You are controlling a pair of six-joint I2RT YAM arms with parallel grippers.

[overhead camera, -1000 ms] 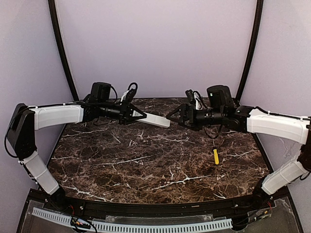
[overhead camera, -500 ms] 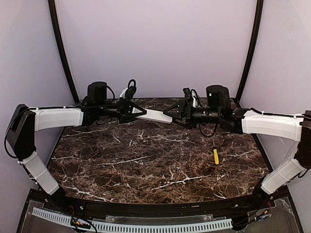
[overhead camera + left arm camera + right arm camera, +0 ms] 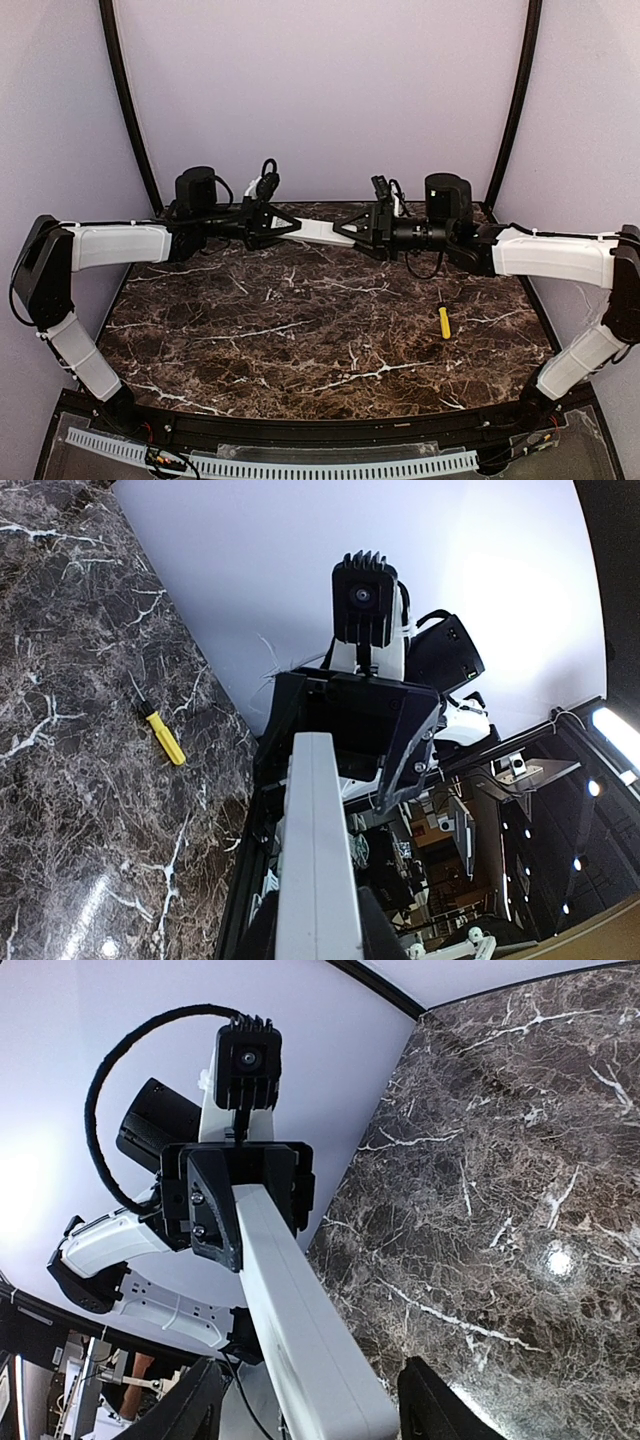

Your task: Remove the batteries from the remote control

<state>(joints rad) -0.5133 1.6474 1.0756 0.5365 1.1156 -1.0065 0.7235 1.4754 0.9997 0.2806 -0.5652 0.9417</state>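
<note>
Clamping one end of the remote control (image 3: 318, 233), the left gripper (image 3: 290, 226) held it level high above the middle of the table. The right gripper (image 3: 343, 233) straddled the other end, fingers apart. A screwdriver (image 3: 444, 321) lay well apart.

The supporting surface is a table (image 3: 300, 340) with a glossy top of dark brown marble, veined in white. Bright light spots reflect off it in both wrist views. One item lies directly on it: a screwdriver (image 3: 444, 321) with a yellow handle. It lies flat on the right half, with its thin dark shaft pointing toward the far edge.
</note>
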